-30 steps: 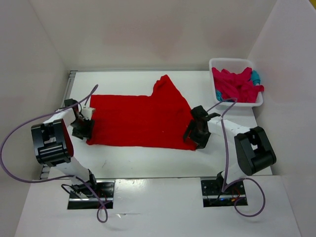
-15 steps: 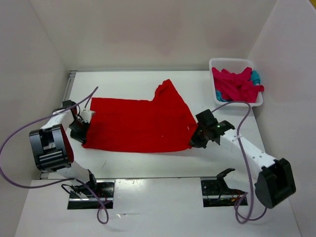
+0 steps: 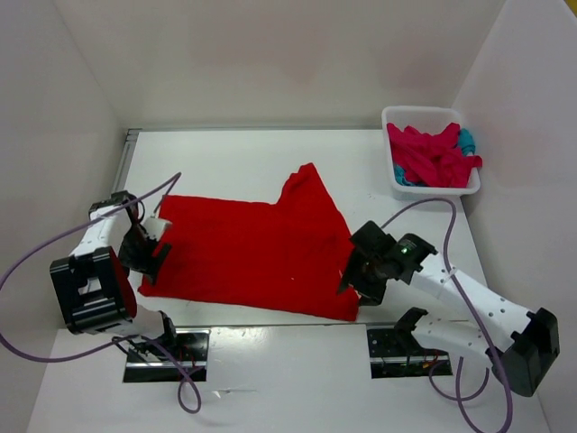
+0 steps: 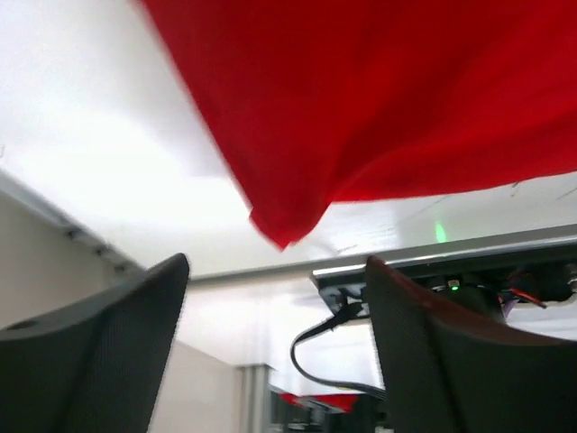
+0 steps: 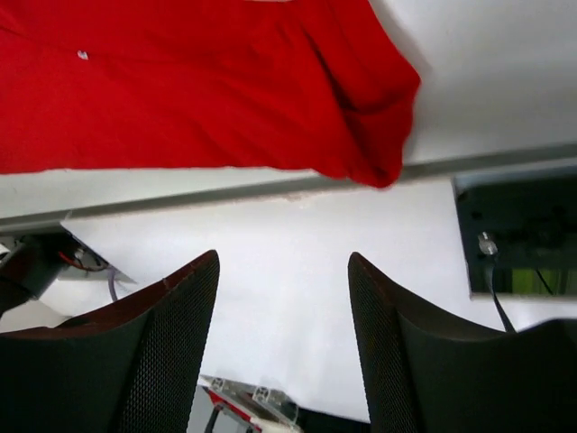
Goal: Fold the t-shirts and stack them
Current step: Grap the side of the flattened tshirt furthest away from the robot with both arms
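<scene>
Surface (image 3: 225,162): white, boxed in by walls, and carrying everything.
Red shirt (image 3: 252,244): spread wide and mostly flat between the two arms. One sleeve (image 3: 306,180) pokes toward the far side, and the near hem runs right along the surface's near edge.
Basket (image 3: 389,117): far right corner, well apart from the action. The pink shirt (image 3: 428,153) is heaped inside with the teal shirt (image 3: 466,140) peeking out beside it, both waiting their turn.
Right gripper (image 5: 284,260): at the shirt's near right corner with fingers apart and nothing between them. The rumpled corner sits just beyond the tips.
Left gripper (image 4: 275,262): same story at the near left corner, fingers wide apart with the cloth's tip dangling just past them.
Risk, slip: with neither gripper holding and the hem this close to the edge, the cloth could slide off the surface.
Risk, bad grab: that bunched right corner may get pinched in doubled layers, or missed outright, which would skew the fold.
Risk, sleeve: left splayed, it would likely fold in crooked.
</scene>
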